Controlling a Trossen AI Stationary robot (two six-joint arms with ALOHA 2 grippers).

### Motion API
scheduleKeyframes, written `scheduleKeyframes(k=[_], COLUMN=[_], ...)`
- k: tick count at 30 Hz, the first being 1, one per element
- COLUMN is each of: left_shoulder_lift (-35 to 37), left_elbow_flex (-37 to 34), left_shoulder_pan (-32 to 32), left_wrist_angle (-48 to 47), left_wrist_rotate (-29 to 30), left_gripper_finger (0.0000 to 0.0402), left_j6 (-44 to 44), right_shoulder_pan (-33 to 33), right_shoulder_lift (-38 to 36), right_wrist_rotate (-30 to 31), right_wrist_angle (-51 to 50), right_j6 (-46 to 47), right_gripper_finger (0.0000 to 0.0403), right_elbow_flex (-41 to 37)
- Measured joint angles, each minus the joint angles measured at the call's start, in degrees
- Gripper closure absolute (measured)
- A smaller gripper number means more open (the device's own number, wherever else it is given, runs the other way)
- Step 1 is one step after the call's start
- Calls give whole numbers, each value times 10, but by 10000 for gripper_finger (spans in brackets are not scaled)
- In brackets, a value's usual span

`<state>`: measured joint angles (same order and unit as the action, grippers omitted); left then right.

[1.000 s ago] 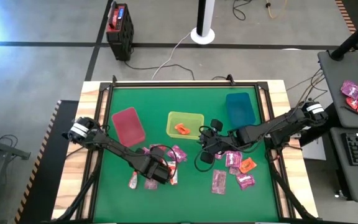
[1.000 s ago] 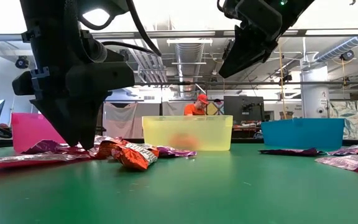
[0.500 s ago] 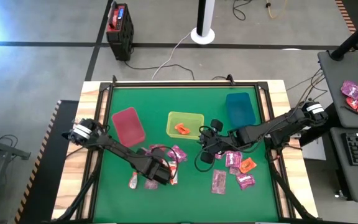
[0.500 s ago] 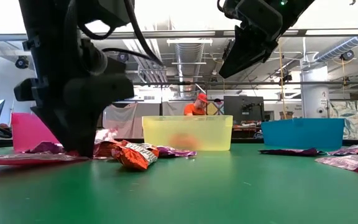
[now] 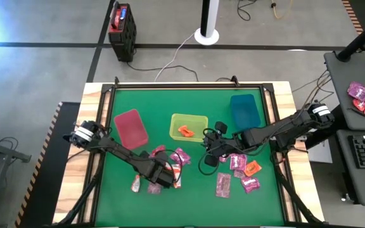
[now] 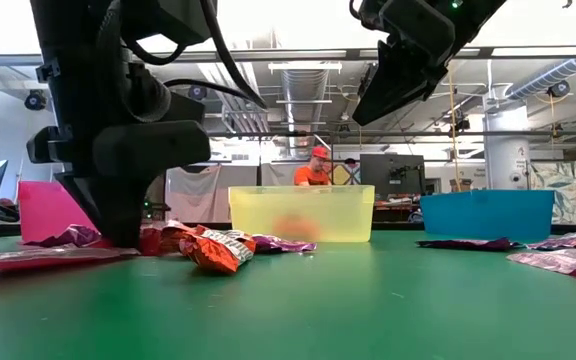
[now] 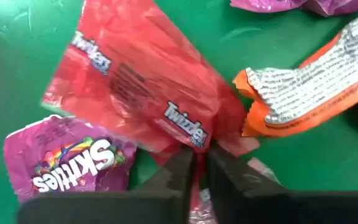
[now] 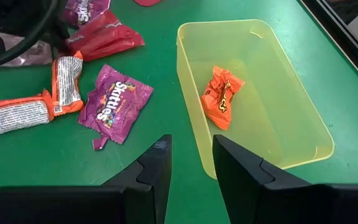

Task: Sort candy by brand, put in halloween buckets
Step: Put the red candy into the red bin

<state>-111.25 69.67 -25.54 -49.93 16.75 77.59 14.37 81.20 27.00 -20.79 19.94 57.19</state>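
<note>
Twizzlers packet, red, lay flat on the green mat at lower left of centre in the high view, one corner pinched between the left gripper's fingers, which were shut on it. Beside the gripper in the left wrist view: a purple Skittles packet at lower left, touching the Twizzlers packet; an orange-and-white wrapper at right.

Left gripper sat down at mat level among the left cluster of candy.

Right gripper hung above the mat just right of the yellow-green bin, near frame centre in the high view, fingers apart with a narrow gap, nothing between them. In the right wrist view, one orange packet lay inside the yellow-green bin; a Skittles packet lay on the mat just beside that bin.

Crimson bin stood at left, teal bin at upper right. Second candy cluster lay at lower right.

Low view: a person in orange showed in the room behind the yellow-green bin.
</note>
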Motion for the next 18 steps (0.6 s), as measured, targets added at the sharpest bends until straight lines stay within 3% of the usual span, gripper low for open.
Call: scheduleKeyframes(k=[18], left_shoulder_lift=[106], left_elbow_flex=[-2], left_shoulder_pan=[-9], left_wrist_angle=[-4], left_wrist_rotate=[-10], left_gripper_finger=[401], left_j6=[-90], right_shoulder_pan=[0], right_shoulder_lift=[0], right_wrist_rotate=[0], right_wrist_angle=[0], right_j6=[0], right_gripper_finger=[291], right_elbow_flex=[-3])
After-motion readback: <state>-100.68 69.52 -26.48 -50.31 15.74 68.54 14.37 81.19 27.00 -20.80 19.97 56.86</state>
